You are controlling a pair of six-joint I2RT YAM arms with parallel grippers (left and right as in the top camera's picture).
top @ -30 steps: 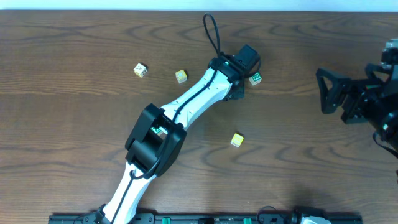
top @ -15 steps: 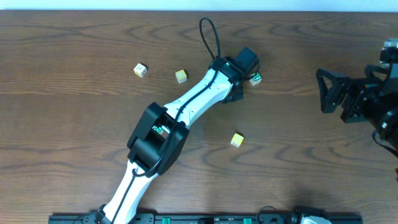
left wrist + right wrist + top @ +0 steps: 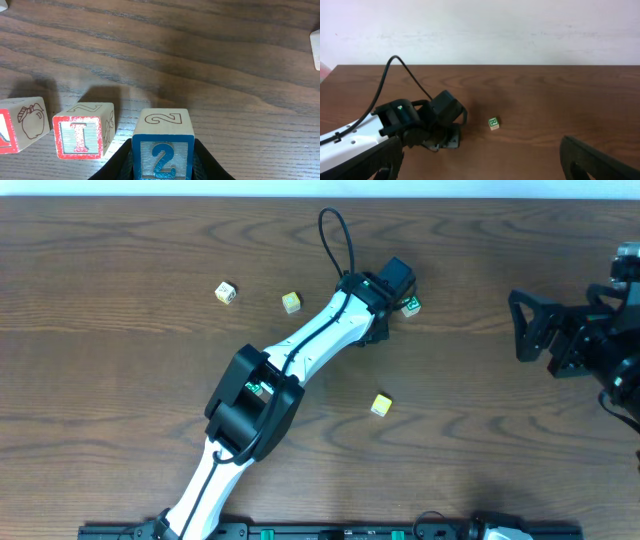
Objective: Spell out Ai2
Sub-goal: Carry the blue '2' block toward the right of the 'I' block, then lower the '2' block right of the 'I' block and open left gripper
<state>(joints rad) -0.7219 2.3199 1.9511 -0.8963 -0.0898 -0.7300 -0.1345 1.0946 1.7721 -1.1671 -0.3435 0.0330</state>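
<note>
In the left wrist view my left gripper (image 3: pixel 162 161) is shut on the blue-bordered "2" cube (image 3: pixel 162 142), with a black finger against each side of it. The red-bordered "I" cube (image 3: pixel 82 131) stands just left of it, a small gap between them. The red-bordered "A" cube (image 3: pixel 17 125) is further left, cut off by the frame edge. From overhead the left wrist (image 3: pixel 378 305) hides all three cubes. My right gripper (image 3: pixel 522 327) is open and empty at the far right; its fingers (image 3: pixel 590 160) frame the right wrist view.
A green-bordered "R" cube (image 3: pixel 411 305) lies just right of the left wrist, and also shows in the right wrist view (image 3: pixel 493 123). Yellow cubes lie behind the arm (image 3: pixel 291 302) and nearer the front (image 3: pixel 381 404). Another small cube (image 3: pixel 226 292) sits at the back left.
The left wrist has shifted slightly to the left with the "2" cube in it. The right arm has not moved.
</note>
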